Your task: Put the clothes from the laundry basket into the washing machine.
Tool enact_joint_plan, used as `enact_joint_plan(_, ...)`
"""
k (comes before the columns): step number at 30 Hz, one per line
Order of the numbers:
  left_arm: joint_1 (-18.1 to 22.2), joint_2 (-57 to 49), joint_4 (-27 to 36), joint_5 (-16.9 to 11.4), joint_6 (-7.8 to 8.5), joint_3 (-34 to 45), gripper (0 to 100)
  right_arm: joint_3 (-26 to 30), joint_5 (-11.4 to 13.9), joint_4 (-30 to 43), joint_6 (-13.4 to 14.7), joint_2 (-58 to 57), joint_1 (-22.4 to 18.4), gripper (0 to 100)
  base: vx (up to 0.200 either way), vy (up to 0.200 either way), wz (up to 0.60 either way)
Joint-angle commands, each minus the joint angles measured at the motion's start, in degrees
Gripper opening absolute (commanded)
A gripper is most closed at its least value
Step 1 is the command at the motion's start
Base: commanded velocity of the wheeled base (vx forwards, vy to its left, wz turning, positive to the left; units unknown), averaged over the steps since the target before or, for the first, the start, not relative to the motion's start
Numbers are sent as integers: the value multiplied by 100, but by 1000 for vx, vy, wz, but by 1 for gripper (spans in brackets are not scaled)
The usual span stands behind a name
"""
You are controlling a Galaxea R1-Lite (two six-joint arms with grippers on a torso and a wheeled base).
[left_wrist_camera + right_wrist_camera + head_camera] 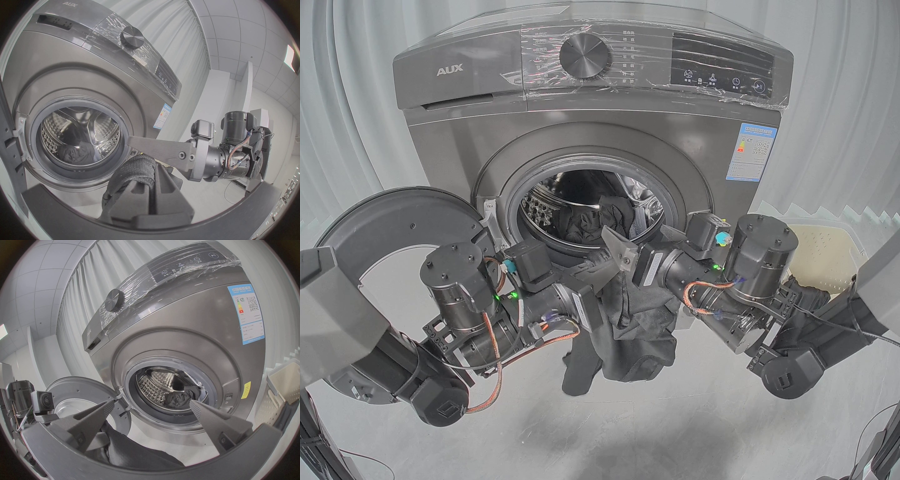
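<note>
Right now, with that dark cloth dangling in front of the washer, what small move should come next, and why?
Probably the left gripper should lift and ease forward toward the drum. It is shut on the dark cloth, most of which hangs lower than the drum, so raising it first would likely help it go in. The right gripper stands open beside it.

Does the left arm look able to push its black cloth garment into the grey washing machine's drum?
Probably yes: the round grey door is swung aside and the drum mouth is free beyond the left gripper, though the right gripper, jaws open, crowds it.
</note>
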Motion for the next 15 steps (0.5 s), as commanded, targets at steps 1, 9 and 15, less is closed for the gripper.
enact_joint_plan(1, 227, 188, -2, 53, 45, -94, 0, 55, 2, 29, -3, -139, -197, 100, 0, 0, 0)
enact_joint_plan(9, 517, 144, -63, 326, 36, -226, 0, 740, 45, 390, -47, -490, -777, 100, 0, 0, 0)
enact_joint_plan(15, 544, -94, -81, 422, 36, -253, 0, 1611, 634, 240, -135, -437, -953, 100, 0, 0, 0)
